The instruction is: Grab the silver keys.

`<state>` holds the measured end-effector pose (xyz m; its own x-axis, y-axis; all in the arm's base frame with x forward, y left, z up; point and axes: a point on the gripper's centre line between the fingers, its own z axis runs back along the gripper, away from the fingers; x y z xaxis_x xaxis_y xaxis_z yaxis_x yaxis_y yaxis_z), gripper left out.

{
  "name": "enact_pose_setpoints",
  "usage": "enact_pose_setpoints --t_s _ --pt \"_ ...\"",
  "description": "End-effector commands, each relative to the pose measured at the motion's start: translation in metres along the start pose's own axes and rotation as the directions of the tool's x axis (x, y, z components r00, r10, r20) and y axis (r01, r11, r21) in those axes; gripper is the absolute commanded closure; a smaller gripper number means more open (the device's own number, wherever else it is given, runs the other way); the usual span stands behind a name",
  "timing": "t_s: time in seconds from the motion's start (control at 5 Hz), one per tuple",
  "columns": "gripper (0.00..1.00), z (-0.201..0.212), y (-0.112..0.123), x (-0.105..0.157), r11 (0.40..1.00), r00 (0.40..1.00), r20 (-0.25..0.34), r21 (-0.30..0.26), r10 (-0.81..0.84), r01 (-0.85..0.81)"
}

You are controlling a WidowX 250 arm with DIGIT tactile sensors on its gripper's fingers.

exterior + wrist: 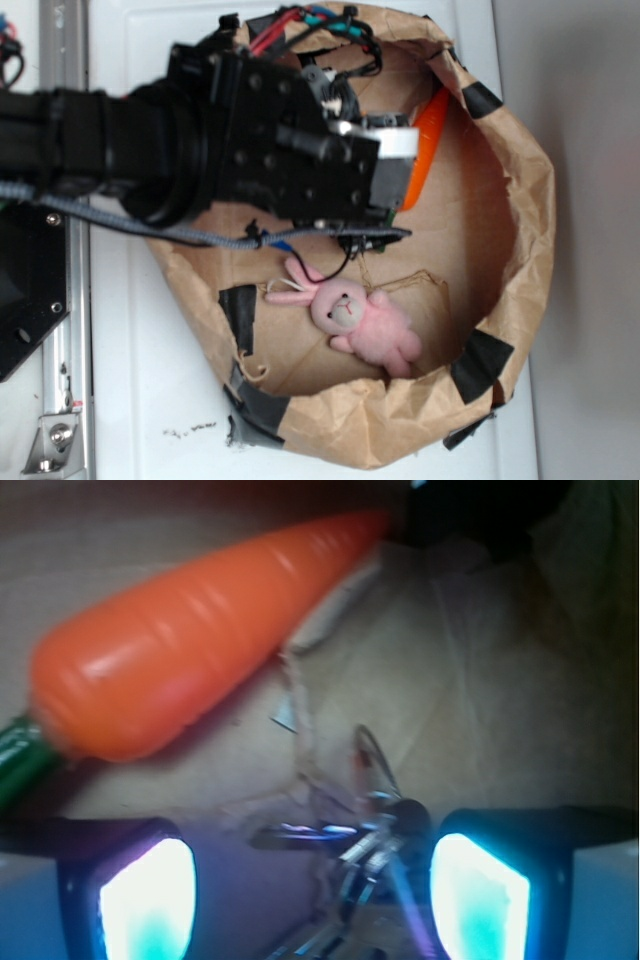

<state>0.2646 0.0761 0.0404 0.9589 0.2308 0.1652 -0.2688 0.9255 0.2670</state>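
Two fingers spread wide, with the silver keys [360, 855] lying between them on the bag floor.

In the wrist view the gripper [315, 880] is seen released, its lit pads [148, 900] standing either side of the bunch with nothing yet clasped. The keys rest flat on the brown paper bag [520, 200], near the carrot [190, 635] but apart from it, a thin wire ring looping toward the carrot. A straight descent is called for, so that the fanned blades are caught at their gathered end. Contact with the carrot should be avoided. The pink rabbit [362, 322] lies well apart.
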Motion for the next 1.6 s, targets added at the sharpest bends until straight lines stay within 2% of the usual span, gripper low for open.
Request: enact_pose_setpoints --t_s 0.0,0.4,0.6,1.0,1.2,1.4 --pt "0.0 0.018 0.019 0.012 0.998 0.994 0.088 -0.017 0.059 -0.057" --pt "0.0 0.013 0.023 0.008 0.999 0.993 0.104 0.0 0.049 -0.049" --pt "1.0 0.01 0.022 0.006 0.997 0.992 0.099 0.003 0.072 -0.073" --pt "1.0 0.006 0.017 0.003 0.995 0.986 0.144 0.036 0.085 -0.091" --pt "1.0 0.005 0.017 0.003 0.995 0.986 0.141 0.044 0.085 -0.092" --pt "1.0 0.003 0.016 0.002 0.994 0.982 0.163 0.053 0.09 -0.1"
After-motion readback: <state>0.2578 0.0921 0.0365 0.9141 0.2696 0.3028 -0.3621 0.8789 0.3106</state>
